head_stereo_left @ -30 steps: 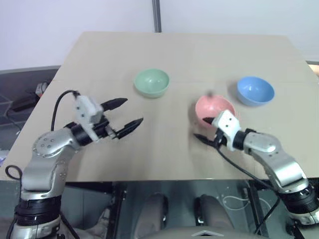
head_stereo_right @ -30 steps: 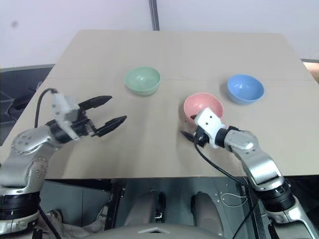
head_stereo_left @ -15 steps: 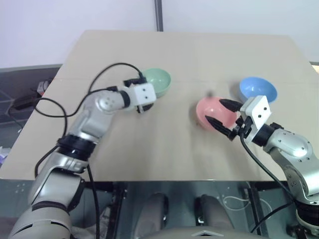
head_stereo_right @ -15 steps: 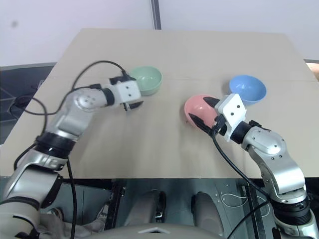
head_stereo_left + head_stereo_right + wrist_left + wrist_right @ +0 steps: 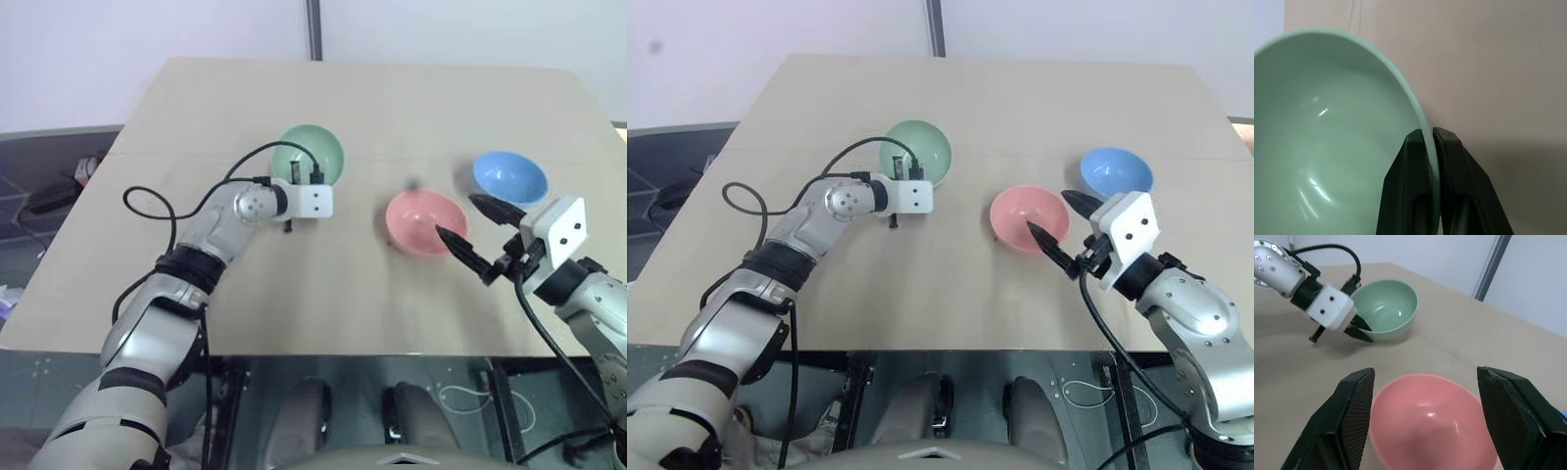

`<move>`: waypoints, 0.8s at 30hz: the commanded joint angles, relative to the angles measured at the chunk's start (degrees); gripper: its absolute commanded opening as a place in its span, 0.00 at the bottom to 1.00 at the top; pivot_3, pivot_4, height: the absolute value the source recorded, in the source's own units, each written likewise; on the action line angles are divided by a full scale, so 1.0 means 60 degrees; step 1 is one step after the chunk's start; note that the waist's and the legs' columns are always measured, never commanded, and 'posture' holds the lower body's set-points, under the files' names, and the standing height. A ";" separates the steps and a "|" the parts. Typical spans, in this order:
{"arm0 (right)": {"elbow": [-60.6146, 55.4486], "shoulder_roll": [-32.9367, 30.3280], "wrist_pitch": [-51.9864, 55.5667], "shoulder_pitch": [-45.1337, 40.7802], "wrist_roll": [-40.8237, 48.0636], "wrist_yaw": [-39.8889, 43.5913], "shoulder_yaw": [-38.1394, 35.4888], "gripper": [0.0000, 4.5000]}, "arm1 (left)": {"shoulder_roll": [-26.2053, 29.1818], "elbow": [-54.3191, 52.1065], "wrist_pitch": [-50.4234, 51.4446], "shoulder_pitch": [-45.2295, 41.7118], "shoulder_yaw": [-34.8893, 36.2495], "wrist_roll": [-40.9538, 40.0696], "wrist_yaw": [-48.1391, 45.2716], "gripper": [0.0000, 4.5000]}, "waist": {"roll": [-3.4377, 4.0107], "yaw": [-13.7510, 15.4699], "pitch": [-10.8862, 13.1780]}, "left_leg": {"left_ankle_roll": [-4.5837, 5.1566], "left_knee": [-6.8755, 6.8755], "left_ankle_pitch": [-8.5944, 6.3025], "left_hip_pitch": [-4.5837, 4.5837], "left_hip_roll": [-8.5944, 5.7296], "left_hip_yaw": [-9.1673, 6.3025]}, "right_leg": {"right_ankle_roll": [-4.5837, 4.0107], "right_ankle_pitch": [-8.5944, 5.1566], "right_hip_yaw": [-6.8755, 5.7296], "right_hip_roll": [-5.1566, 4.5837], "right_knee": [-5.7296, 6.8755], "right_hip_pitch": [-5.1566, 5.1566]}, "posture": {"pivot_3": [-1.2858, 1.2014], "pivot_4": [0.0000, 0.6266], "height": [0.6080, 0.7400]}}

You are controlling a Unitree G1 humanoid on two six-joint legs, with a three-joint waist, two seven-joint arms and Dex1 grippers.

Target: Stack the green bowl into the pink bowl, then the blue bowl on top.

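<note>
The green bowl (image 5: pixel 310 155) stands at the back left of the table, tipped slightly off level. My left gripper (image 5: pixel 1429 139) is shut on the bowl's near rim, one finger inside the bowl and one outside. The pink bowl (image 5: pixel 423 221) rests flat at the middle right, with the blue bowl (image 5: pixel 509 176) just behind it to the right. Open and empty, my right gripper (image 5: pixel 457 216) hovers at the pink bowl's right side, pointing left across it; its fingers (image 5: pixel 1352 416) frame the pink bowl (image 5: pixel 1432 421) in the right wrist view.
The tan table (image 5: pixel 294 294) ends in a front edge close to my arms. A metal pole (image 5: pixel 313 29) rises behind its far edge. Cables and dark clutter (image 5: pixel 59 191) lie off the table to the left.
My left arm reached forward and right to the green bowl, then shut on its near rim, tipping it. My right gripper drew back to the right of the pink bowl and rose a little.
</note>
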 commanded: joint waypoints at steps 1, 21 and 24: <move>-0.0594 -0.0039 -0.0191 0.0537 0.0565 0.0122 -0.0808 0.81 | -0.0203 -0.1580 -0.0451 -0.0229 0.0525 -0.1269 -0.1092 0.01 | 0.0000 0.0018 0.0000 | 0.0000 0.0002 0.0000 0.0000 0.0000 0.0000 | 0.0000 0.0000 0.0000 -0.0001 0.0000 0.0000 | 0.52 0.24 1.00; -0.1017 0.0022 -0.1036 0.2437 -0.0281 -0.0731 -0.1974 0.81 | -0.2033 -0.2170 -0.1762 -0.1022 0.0215 -0.3560 -0.4332 0.88 | 0.0008 -0.0142 -0.0005 | 0.0006 0.0019 -0.0002 0.0029 0.0002 0.0010 | 0.0004 -0.0002 0.0031 0.0022 0.0036 0.0015 | 0.52 0.24 1.00; 0.0179 -0.0432 -0.1352 0.1843 -0.1073 -0.0619 -0.1502 0.81 | -0.1669 -0.2989 -0.0522 -0.0678 0.0803 -0.4475 -0.4636 0.88 | 0.0006 -0.0201 -0.0004 | 0.0006 0.0022 -0.0002 0.0029 0.0003 0.0012 | 0.0005 -0.0003 0.0034 0.0021 0.0034 0.0014 | 0.52 0.24 1.00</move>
